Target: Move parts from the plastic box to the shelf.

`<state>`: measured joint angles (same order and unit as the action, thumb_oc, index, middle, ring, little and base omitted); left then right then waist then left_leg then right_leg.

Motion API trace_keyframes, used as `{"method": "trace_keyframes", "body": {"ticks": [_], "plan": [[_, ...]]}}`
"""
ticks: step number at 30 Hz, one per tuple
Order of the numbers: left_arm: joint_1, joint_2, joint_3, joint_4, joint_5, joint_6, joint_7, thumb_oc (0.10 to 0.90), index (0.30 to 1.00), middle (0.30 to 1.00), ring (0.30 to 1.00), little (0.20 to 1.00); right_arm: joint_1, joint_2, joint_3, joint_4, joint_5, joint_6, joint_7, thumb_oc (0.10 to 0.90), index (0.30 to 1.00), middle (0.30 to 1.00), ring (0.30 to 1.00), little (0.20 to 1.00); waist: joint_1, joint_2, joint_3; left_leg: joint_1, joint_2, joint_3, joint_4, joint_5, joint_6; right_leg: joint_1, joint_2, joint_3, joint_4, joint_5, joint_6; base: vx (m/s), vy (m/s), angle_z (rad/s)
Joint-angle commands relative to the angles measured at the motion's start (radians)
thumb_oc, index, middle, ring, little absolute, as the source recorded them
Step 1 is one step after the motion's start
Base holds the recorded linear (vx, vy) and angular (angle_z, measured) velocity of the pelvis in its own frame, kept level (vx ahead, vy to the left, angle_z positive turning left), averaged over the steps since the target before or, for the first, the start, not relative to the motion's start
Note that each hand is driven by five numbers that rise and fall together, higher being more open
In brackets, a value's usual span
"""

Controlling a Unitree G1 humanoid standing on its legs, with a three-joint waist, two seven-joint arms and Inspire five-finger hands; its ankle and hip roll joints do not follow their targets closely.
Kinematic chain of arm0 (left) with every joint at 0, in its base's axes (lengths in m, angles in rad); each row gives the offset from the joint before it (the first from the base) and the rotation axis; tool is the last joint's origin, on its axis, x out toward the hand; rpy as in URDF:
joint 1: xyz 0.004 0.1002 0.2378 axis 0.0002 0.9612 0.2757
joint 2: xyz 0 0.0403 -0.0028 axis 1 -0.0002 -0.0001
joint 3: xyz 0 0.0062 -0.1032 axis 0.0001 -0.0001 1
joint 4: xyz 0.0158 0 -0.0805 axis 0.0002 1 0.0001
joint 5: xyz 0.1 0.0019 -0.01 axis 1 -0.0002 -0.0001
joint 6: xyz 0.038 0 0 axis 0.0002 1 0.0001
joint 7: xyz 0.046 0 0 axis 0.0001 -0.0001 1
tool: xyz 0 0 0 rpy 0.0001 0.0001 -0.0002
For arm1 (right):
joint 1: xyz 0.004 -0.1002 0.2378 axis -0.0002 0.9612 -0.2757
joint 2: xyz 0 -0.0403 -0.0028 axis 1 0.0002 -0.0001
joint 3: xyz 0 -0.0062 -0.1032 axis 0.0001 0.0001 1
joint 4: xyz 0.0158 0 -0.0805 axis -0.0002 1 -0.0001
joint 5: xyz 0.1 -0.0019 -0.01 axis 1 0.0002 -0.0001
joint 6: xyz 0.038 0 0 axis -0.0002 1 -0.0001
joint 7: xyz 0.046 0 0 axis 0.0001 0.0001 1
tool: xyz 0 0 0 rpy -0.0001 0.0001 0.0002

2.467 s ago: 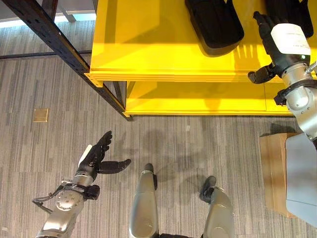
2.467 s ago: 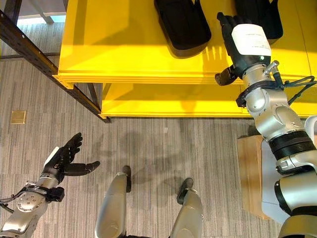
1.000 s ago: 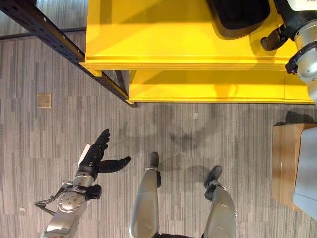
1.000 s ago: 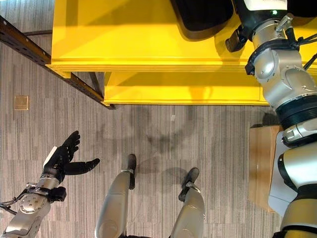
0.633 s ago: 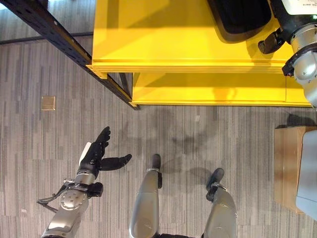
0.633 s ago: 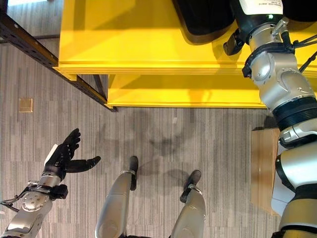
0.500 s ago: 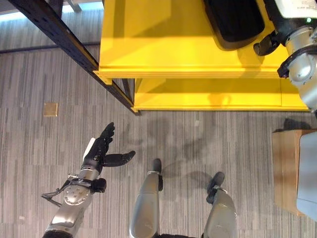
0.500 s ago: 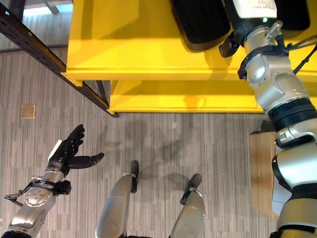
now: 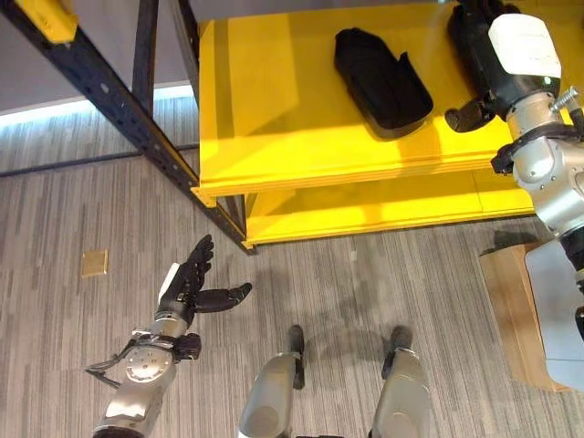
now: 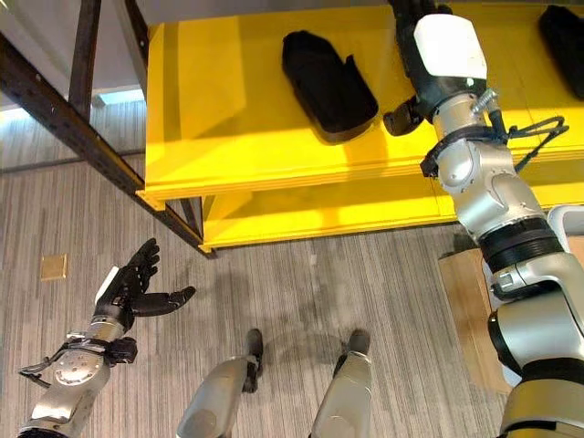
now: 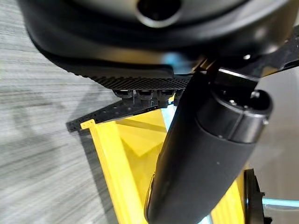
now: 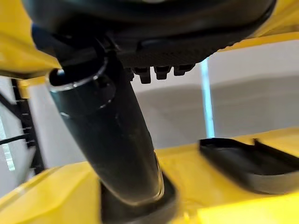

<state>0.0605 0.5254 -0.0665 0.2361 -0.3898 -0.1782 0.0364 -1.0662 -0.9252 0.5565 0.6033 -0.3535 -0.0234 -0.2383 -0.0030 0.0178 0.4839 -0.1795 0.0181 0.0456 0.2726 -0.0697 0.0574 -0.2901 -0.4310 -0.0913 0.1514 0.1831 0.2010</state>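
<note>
Right robot hand [image 10: 429, 55] over yellow shelf [image 10: 228, 119], grip state unclear; left robot hand [image 10: 132, 283] spread. Black moulded plastic part [image 10: 327, 84] probably stiff, light; best grasped across narrow sides.

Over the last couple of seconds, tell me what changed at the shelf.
The camera tilted up, so more of the yellow shelf shows. The right hand stays reached over a middle level, near the black part lying there. The left hand stays open over the floor, holding nothing.
</note>
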Motion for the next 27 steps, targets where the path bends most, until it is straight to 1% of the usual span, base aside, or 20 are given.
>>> {"method": "trace_keyframes", "body": {"ticks": [1,2,3,4,6,7,9,11,13,17,19,22,25,26,27], "plan": [[0.080,0.047,0.037,-0.101,-0.029,-0.084,0.006,0.900,1.000,1.000,1.000,1.000,-0.080,-0.034,-0.051,0.040,-0.020,-0.009,-0.046,0.900,1.000,1.000,1.000,1.000,0.018,-0.083,-0.158,0.117,0.070,-0.005,-0.052,-0.068,-0.116,-0.010,-0.013,0.003,-0.109,0.201,0.043,0.13,-0.347,0.32],[0.086,0.031,0.042,-0.094,-0.035,-0.081,-0.004,0.900,1.000,1.000,1.000,1.000,-0.052,-0.058,-0.070,0.037,-0.014,-0.013,-0.042,0.900,1.000,1.000,1.000,1.000,0.019,-0.113,-0.185,0.119,0.079,-0.005,-0.029,-0.090,-0.132,0.029,-0.003,0.004,-0.120,0.178,0.041,0.11,-0.267,0.36],[0.092,0.020,0.043,-0.088,-0.035,-0.078,-0.003,0.900,1.000,1.000,1.000,1.000,-0.038,-0.069,-0.081,0.034,-0.012,-0.014,-0.043,0.900,1.000,1.000,1.000,1.000,0.017,-0.123,-0.203,0.128,0.091,-0.005,-0.023,-0.097,-0.140,0.043,0.012,0.022,-0.116,0.163,0.043,0.11,-0.267,0.47],[0.093,0.020,0.042,-0.089,-0.035,-0.078,-0.003,0.900,1.000,1.000,1.000,1.000,-0.035,-0.070,-0.083,0.033,-0.012,-0.014,-0.042,0.900,1.000,1.000,1.000,1.000,0.018,-0.121,-0.204,0.128,0.093,-0.005,-0.021,-0.099,-0.141,0.043,0.013,0.022,-0.114,0.161,0.043,0.14,-0.191,0.39],[0.119,0.001,0.046,-0.076,-0.031,-0.069,-0.010,0.900,1.000,1.000,1.000,1.000,-0.025,-0.075,-0.087,0.034,-0.006,-0.023,-0.039,0.900,1.000,1.000,1.000,1.000,0.020,-0.122,-0.225,0.158,0.123,-0.004,-0.023,-0.106,-0.155,0.051,0.039,0.021,-0.093,0.158,0.047,0.17,-0.271,-0.07],[0.132,-0.008,0.040,-0.058,-0.026,-0.059,-0.022,0.900,1.000,1.000,1.000,1.000,-0.029,-0.072,-0.089,0.033,0.008,-0.031,-0.035,0.900,1.000,1.000,1.000,1.000,0.020,-0.120,-0.242,0.177,0.158,-0.003,-0.036,-0.102,-0.167,0.058,0.066,0.011,-0.076,0.102,0.037,0.17,-0.309,-0.23],[0.143,-0.021,0.029,-0.051,-0.027,-0.053,-0.031,0.900,1.000,1.000,1.000,1.000,-0.041,-0.064,-0.076,0.035,0.012,-0.036,-0.038,0.900,1.000,1.000,1.000,1.000,0.015,-0.112,-0.254,0.196,0.187,-0.002,-0.068,-0.087,-0.179,0.059,0.096,0.011,-0.057,0.059,0.029,0.12,-0.235,-0.15],[0.151,-0.025,0.025,-0.054,-0.027,-0.049,-0.041,0.900,1.000,1.000,1.000,1.000,-0.051,-0.060,-0.070,0.039,0.013,-0.040,-0.036,0.900,1.000,1.000,1.000,1.000,0.014,-0.102,-0.260,0.203,0.207,-0.006,-0.092,-0.072,-0.186,0.048,0.113,0.011,-0.032,0.028,0.025,0.06,-0.164,-0.10],[0.160,-0.031,0.015,-0.064,-0.029,-0.046,-0.047,0.900,1.000,1.000,1.000,1.000,-0.059,-0.058,-0.064,0.039,0.016,-0.047,-0.040,0.900,1.000,1.000,1.000,1.000,0.012,-0.087,-0.260,0.203,0.224,-0.008,-0.104,-0.062,-0.191,0.024,0.121,0.009,0.013,0.002,0.020,0.03,-0.131,-0.02],[0.172,-0.034,0.008,-0.075,-0.017,-0.042,-0.048,0.900,1.000,1.000,1.000,1.000,-0.078,-0.066,-0.062,0.006,0.015,-0.049,-0.050,0.900,1.000,1.000,1.000,1.000,0.011,-0.062,-0.243,0.177,0.241,-0.011,-0.096,-0.060,-0.193,-0.050,0.131,0.019,0.110,-0.037,0.009,-0.01,-0.088,-0.02],[0.171,-0.036,0.005,-0.075,-0.017,-0.041,-0.047,0.900,1.000,1.000,1.000,1.000,-0.080,-0.063,-0.062,0.005,0.014,-0.048,-0.051,0.900,1.000,1.000,1.000,1.000,0.012,-0.058,-0.235,0.172,0.242,-0.012,-0.092,-0.061,-0.193,-0.061,0.133,0.021,0.123,-0.040,0.008,-0.02,-0.046,0.06],[0.159,-0.038,-0.010,-0.076,0.002,-0.045,-0.035,0.900,1.000,1.000,1.000,1.000,-0.116,-0.041,-0.032,-0.007,0.002,-0.048,-0.055,0.900,1.000,1.000,1.000,1.000,0.015,-0.041,-0.206,0.144,0.241,-0.013,-0.073,-0.061,-0.194,-0.114,0.134,0.035,0.169,-0.053,-0.001,-0.06,-0.058,0.08],[0.157,-0.042,-0.017,-0.080,0.001,-0.047,-0.025,0.900,1.000,1.000,1.000,1.000,-0.136,-0.022,-0.018,-0.008,-0.002,-0.046,-0.060,0.900,1.000,1.000,1.000,1.000,0.016,-0.034,-0.195,0.136,0.241,-0.010,-0.074,-0.058,-0.195,-0.133,0.134,0.041,0.173,-0.049,-0.001,-0.04,-0.012,0.05],[0.154,-0.046,-0.018,-0.084,0.001,-0.050,-0.015,0.900,1.000,1.000,1.000,1.000,-0.164,0.008,0.006,-0.011,-0.010,-0.045,-0.061,0.900,1.000,1.000,1.000,1.000,0.019,-0.025,-0.185,0.121,0.241,-0.006,-0.072,-0.056,-0.195,-0.158,0.135,0.050,0.179,-0.046,-0.003,-0.07,-0.005,0.01],[0.150,-0.048,-0.019,-0.085,-0.004,-0.051,-0.010,0.900,1.000,1.000,1.000,1.000,-0.178,0.020,0.015,-0.003,-0.011,-0.043,-0.060,0.900,1.000,1.000,1.000,1.000,0.020,-0.021,-0.180,0.117,0.241,-0.005,-0.074,-0.053,-0.197,-0.168,0.135,0.052,0.182,-0.045,-0.004,-0.07,-0.009,-0.07]]}}
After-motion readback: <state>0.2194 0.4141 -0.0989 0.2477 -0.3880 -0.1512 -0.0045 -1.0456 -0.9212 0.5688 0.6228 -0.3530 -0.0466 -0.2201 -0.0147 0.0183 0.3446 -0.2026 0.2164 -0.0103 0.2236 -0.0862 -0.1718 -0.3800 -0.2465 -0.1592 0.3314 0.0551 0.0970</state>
